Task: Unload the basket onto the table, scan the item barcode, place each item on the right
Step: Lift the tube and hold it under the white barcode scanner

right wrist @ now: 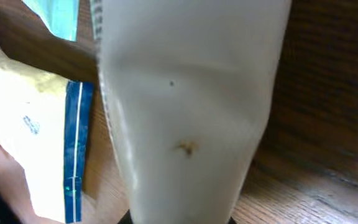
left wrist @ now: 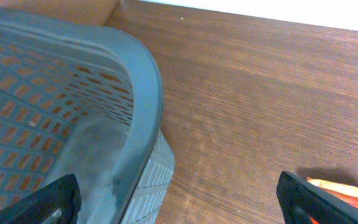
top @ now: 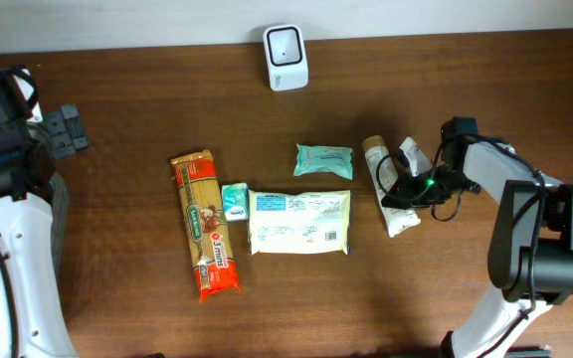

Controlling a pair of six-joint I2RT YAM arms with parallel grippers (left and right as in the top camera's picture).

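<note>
A white tube (top: 390, 204) lies at the right of the table, and my right gripper (top: 406, 189) is shut on it from the right side. In the right wrist view the tube (right wrist: 185, 106) fills the frame, with only dark slivers of my gripper (right wrist: 179, 219) showing under its lower end. A white scanner (top: 286, 57) stands at the far edge, well apart from the tube. My left gripper (left wrist: 179, 198) hangs open and empty over the rim of a grey basket (left wrist: 135, 81), at the far left in the overhead view (top: 65, 129).
An orange pasta pack (top: 205, 224), a small teal packet (top: 234, 202), a pale wipes pack (top: 298, 221) and a teal pouch (top: 323, 159) lie mid-table. The wipes pack's edge (right wrist: 36, 143) shows left of the tube.
</note>
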